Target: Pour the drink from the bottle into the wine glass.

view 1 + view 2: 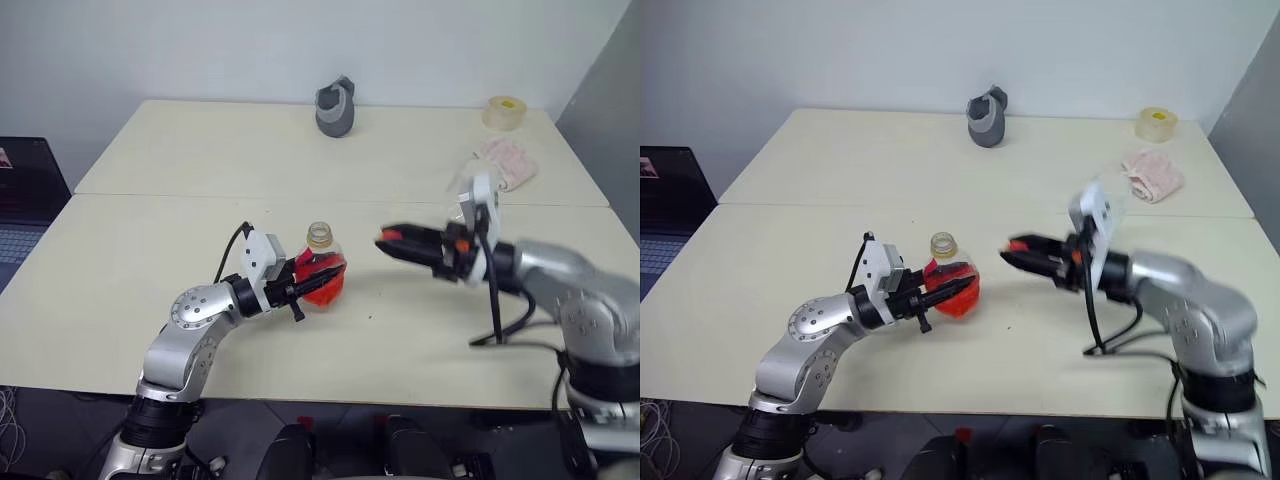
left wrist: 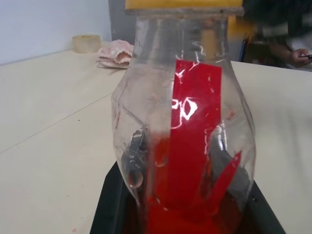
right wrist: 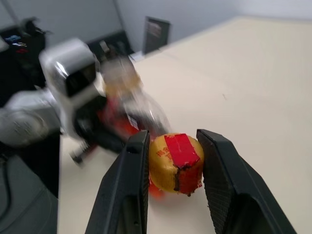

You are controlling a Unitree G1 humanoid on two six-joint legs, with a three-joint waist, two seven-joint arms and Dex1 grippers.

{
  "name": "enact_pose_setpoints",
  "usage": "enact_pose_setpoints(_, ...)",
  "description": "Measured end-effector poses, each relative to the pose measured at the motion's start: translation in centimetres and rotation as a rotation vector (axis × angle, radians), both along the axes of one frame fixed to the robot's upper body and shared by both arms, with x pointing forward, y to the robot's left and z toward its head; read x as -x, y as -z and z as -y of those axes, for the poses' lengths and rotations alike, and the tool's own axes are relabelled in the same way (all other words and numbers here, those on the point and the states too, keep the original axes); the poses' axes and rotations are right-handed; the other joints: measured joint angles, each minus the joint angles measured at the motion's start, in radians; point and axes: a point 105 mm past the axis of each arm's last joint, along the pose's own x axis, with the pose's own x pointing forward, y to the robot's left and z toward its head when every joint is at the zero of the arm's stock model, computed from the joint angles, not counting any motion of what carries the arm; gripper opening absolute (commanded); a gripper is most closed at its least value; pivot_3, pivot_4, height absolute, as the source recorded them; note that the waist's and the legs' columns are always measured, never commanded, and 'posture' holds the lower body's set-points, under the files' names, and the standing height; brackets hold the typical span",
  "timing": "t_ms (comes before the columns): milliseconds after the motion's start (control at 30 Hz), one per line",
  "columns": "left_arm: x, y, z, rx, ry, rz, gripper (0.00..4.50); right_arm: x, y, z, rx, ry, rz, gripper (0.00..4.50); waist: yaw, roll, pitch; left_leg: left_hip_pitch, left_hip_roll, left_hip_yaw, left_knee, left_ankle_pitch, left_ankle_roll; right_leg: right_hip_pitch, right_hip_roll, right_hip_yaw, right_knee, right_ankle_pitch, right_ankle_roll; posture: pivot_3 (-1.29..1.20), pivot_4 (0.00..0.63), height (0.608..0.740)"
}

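Bottle (image 1: 321,268) upright near surface front edge, uncapped, left fingers (image 1: 300,290) clamped on body. Right fingers (image 3: 171,168) pinch yellow cap (image 3: 175,163). Park cap aside; keep bottle vertical.

Both eye views look forward and down over the table (image 1: 400,170). The left wrist view sits tight against the bottle (image 2: 185,126); the right wrist view faces it from farther off.

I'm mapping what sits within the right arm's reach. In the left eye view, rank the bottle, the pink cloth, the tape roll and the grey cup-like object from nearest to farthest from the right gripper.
From the right gripper:
1. Bottle, just to its left, clamped in the left gripper.
2. Pink cloth, behind it toward the table's right edge.
3. Grey cup-like object at the far middle and tape roll at the far right corner: too close to call.
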Motion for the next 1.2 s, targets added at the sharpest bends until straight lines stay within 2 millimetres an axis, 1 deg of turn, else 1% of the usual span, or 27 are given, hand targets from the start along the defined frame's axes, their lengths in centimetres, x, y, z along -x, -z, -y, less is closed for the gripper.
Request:
enact_pose_setpoints(67, 0.1, -0.4, 0.2, 0.011, 0.009, 0.002, 1.02, -0.5, 1.6, 1.4, 0.03, 0.156, 0.023, 1.21, -0.005, 0.0, 0.0, 0.002, 0.001, 0.001, -0.001, 0.0, 0.0, 0.0, 0.002, 0.001, 0.0, 0.0, 0.0, 0.0, 0.15, 0.74)
enact_pose_setpoints(167, 0.3, -0.3, 0.3, 0.02, 0.021, -0.02, 1.02, -1.5, 3.8, 3.7, 0.095, 0.372, 0.078, 1.21, -0.007, 0.0, 0.0, 0.002, 0.002, 0.003, -0.001, 0.0, 0.0, 0.0, 0.003, 0.002, 0.0, 0.0, 0.0, 0.0, 0.15, 0.74)
enact_pose_setpoints(267, 0.3, -0.4, 0.6, 0.022, 0.035, -0.022, 1.02, -2.5, 5.6, 4.8, 0.11, 0.511, 0.093, 1.21, -0.006, 0.0, 0.0, 0.003, 0.001, 0.004, -0.001, 0.0, -0.001, 0.0, 0.003, 0.002, 0.0, 0.0, 0.0, 0.0, 0.15, 0.74)
enact_pose_setpoints(333, 0.2, -0.7, 0.9, 0.029, 0.044, -0.014, 1.02, -3.6, 6.9, 5.7, 0.106, 0.628, 0.077, 1.21, -0.004, 0.0, 0.0, 0.002, 0.001, 0.004, -0.001, 0.001, -0.001, 0.001, 0.003, 0.002, 0.0, 0.0, 0.0, 0.0, 0.15, 0.74)
enact_pose_setpoints(433, -0.1, -1.3, 1.2, 0.032, 0.054, 0.006, 1.02, -4.5, 8.8, 6.8, 0.115, 0.751, 0.028, 1.21, -0.004, 0.001, 0.0, 0.002, 0.001, 0.006, -0.001, 0.002, -0.003, 0.0, 0.003, 0.002, 0.0, 0.0, 0.0, 0.0, 0.15, 0.74)
enact_pose_setpoints(533, -0.1, -1.2, 1.3, 0.031, 0.056, 0.002, 1.02, -4.8, 9.9, 7.2, 0.124, 0.8, -0.001, 1.21, -0.004, 0.001, 0.0, 0.002, 0.001, 0.006, -0.001, 0.002, -0.004, 0.0, 0.002, 0.002, 0.0, 0.0, 0.0, 0.0, 0.15, 0.74)
enact_pose_setpoints(600, -0.1, -1.1, 1.4, 0.03, 0.06, -0.001, 1.02, -4.8, 9.9, 7.3, 0.136, 0.807, 0.006, 1.91, -0.004, 0.001, 0.0, 0.002, 0.001, 0.006, -0.001, 0.002, -0.003, 0.0, 0.003, 0.002, 0.0, 0.0, 0.0, 0.0, 0.15, 0.74)
enact_pose_setpoints(633, -0.1, -1.1, 1.4, 0.03, 0.058, -0.001, 1.02, -4.8, 9.9, 7.3, 0.144, 0.808, 0.006, 2.15, -0.004, 0.001, 0.0, 0.002, 0.001, 0.006, -0.001, 0.0, -0.001, 0.0, 0.003, 0.002, 0.0, 0.0, 0.0, 0.0, 0.15, 0.74)
enact_pose_setpoints(700, -0.1, -1.2, 1.4, 0.03, 0.054, 0.0, 1.02, -4.7, 10.1, 7.4, 0.15, 0.808, -0.005, 2.82, -0.004, 0.001, 0.0, 0.002, 0.001, 0.006, -0.001, 0.0, -0.001, 0.0, 0.003, 0.002, 0.0, 0.0, 0.0, 0.0, 0.15, 0.74)
enact_pose_setpoints(733, -0.2, -1.2, 1.4, 0.03, 0.051, 0.0, 1.02, -4.6, 10.1, 7.4, 0.153, 0.805, -0.013, 3.22, -0.004, 0.001, 0.0, 0.002, 0.001, 0.006, -0.001, 0.0, -0.001, 0.0, 0.003, 0.002, 0.0, 0.0, 0.0, 0.0, 0.15, 0.74)
enact_pose_setpoints(767, -0.2, -1.2, 1.4, 0.031, 0.046, 0.0, 1.02, -4.6, 10.0, 7.3, 0.153, 0.801, -0.012, 3.54, -0.004, 0.001, 0.0, 0.002, 0.001, 0.006, -0.001, 0.0, -0.001, 0.0, 0.003, 0.002, 0.0, 0.0, 0.0, 0.0, 0.15, 0.74)
enact_pose_setpoints(833, -0.3, -1.2, 1.3, 0.032, 0.036, 0.002, 1.02, -4.5, 9.2, 7.0, 0.14, 0.786, 0.008, 4.31, -0.004, 0.001, 0.0, 0.002, 0.001, 0.006, -0.001, 0.0, -0.001, 0.0, 0.003, 0.002, 0.0, 0.0, 0.0, 0.0, 0.15, 0.74)
enact_pose_setpoints(867, -0.4, -1.2, 1.3, 0.032, 0.029, 0.004, 1.02, -4.4, 8.7, 6.8, 0.127, 0.771, 0.019, 4.47, -0.004, 0.001, 0.0, 0.002, 0.001, 0.006, -0.001, 0.0, 0.0, 0.0, 0.003, 0.002, 0.0, 0.0, 0.0, 0.0, 0.15, 0.74)
enact_pose_setpoints(1000, -1.4, -1.0, 0.6, 0.051, -0.053, -0.005, 1.02, -3.6, 6.1, 5.8, 0.119, 0.649, 0.089, 4.47, -0.004, 0.001, 0.0, 0.002, 0.001, 0.006, -0.001, 0.0, 0.0, 0.001, 0.002, 0.002, 0.0, 0.0, 0.0, 0.0, 0.15, 0.74)
enact_pose_setpoints(1067, -2.2, -0.9, -0.2, 0.056, -0.121, -0.003, 1.02, -2.9, 5.1, 5.6, 0.144, 0.57, 0.112, 4.47, -0.004, 0.001, 0.0, 0.002, 0.001, 0.005, -0.001, 0.0, 0.0, 0.001, 0.002, 0.002, 0.0, 0.0, 0.0, 0.0, 0.15, 0.74)
enact_pose_setpoints(1133, -3.4, -1.2, -1.5, 0.066, -0.218, 0.012, 1.02, -2.0, 3.9, 5.2, 0.154, 0.453, 0.128, 4.47, -0.003, 0.0, 0.0, 0.002, 0.001, 0.005, 0.0, 0.0, 0.0, 0.001, 0.003, 0.001, 0.0, 0.0, 0.0, 0.0, 0.15, 0.74)
enact_pose_setpoints(1200, -4.4, -1.5, -2.7, 0.073, -0.301, 0.027, 1.02, -0.9, 2.7, 4.1, 0.131, 0.322, 0.14, 4.47, -0.005, 0.0, 0.0, 0.003, 0.001, 0.005, -0.001, 0.0, 0.0, 0.001, 0.003, 0.001, 0.0, 0.0, 0.0, 0.0, 0.15, 0.74)
